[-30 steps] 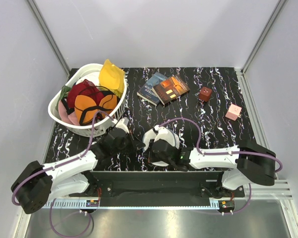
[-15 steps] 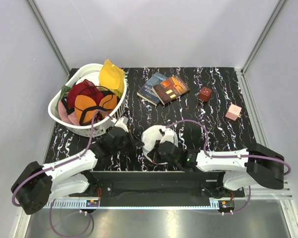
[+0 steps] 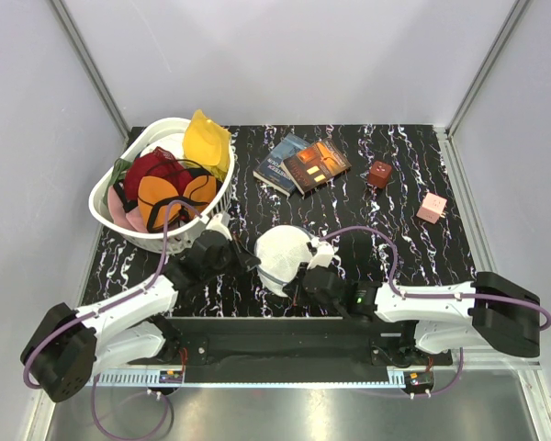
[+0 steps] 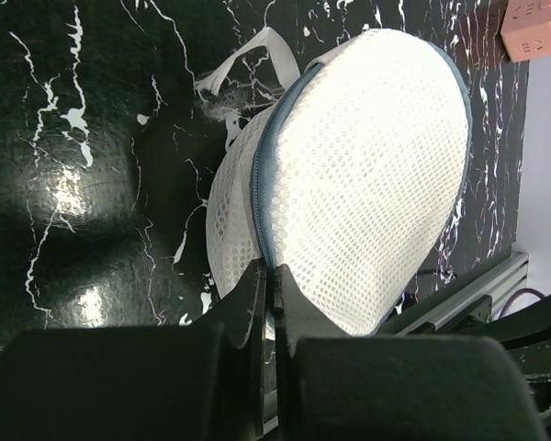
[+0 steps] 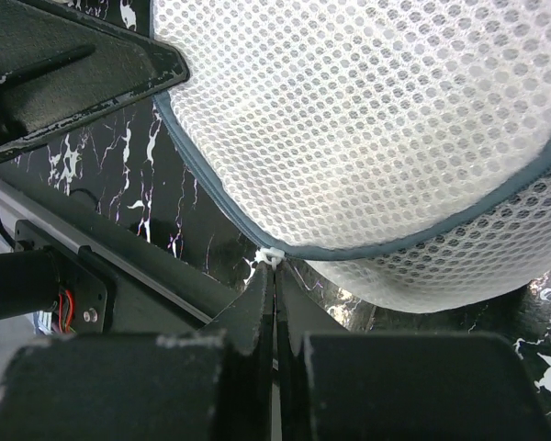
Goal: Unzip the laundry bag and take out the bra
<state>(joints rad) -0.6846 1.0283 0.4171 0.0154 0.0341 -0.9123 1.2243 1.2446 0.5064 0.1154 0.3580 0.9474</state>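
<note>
The black marbled desk (image 3: pixel 395 234) carries the white mesh laundry bag (image 3: pixel 283 250) at its near middle, lying on its side with the grey zip line running shut across the dome. A white slotted basket (image 3: pixel 106 217) heaped with clothes sits behind and to the left of the laundry bag, while two books (image 3: pixel 303 165), a pink block (image 3: pixel 432 208) and a red cube (image 3: pixel 379 174) lie behind and to its right. The left hand (image 4: pixel 268 274), fingers pressed together, pinches the bag's left edge at the zip seam, and the right hand (image 5: pixel 274 265), likewise closed, pinches the bag's small white zip tab (image 5: pixel 270 254) on its near side.
</note>
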